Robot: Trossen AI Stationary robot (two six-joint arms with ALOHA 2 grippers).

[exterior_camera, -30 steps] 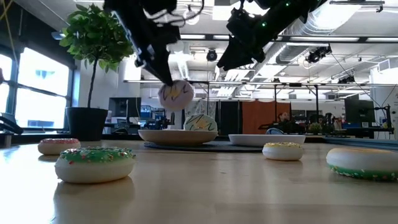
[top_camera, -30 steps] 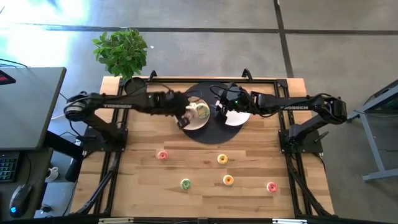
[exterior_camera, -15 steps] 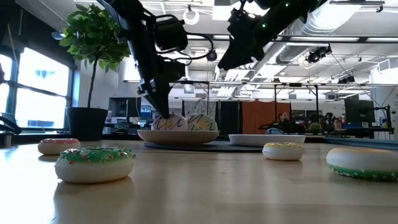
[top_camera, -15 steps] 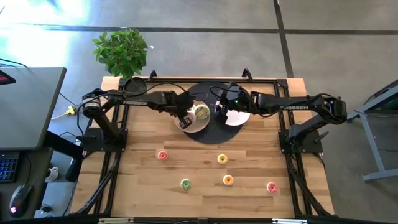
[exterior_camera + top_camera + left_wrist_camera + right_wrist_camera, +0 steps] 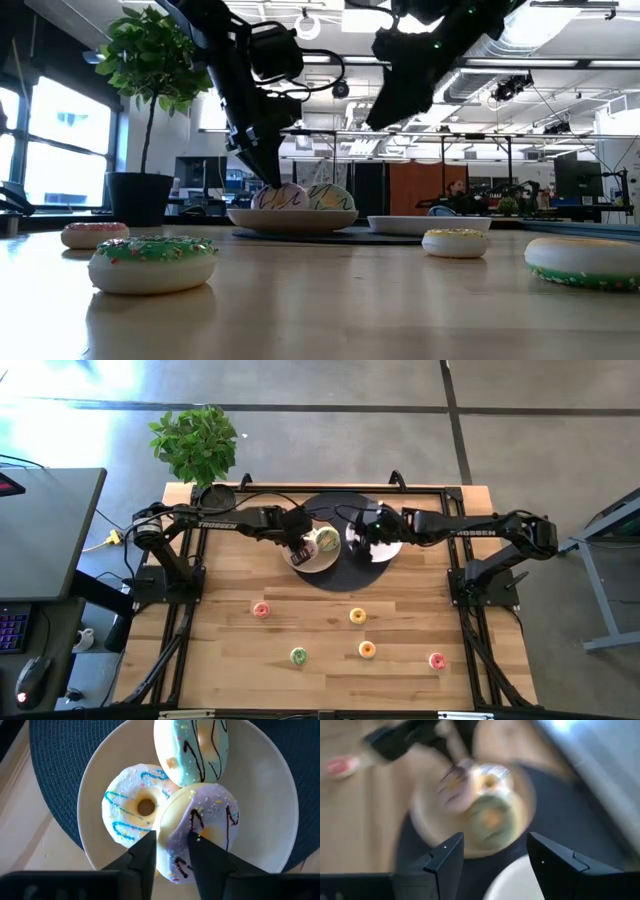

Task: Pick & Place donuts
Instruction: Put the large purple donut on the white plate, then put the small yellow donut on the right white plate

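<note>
Right now the left gripper [image 5: 170,852] is letting go of the lilac donut [image 5: 200,832] edge-up on the cream plate [image 5: 272,805], leaning toward 9 o'clock on the white donut [image 5: 135,807]; the right gripper [image 5: 495,852] is moving, part open, at 3 o'clock.

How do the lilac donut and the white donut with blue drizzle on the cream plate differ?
1. The lilac donut has dark drizzle; the white donut has blue zigzags.
2. The lilac donut stands tilted on edge, leaning on the others; the white donut lies flat, hole up.
3. The left gripper is letting go of the lilac donut's rim; the white donut is untouched.
Both sit on the cream plate and look similar in size.
</note>
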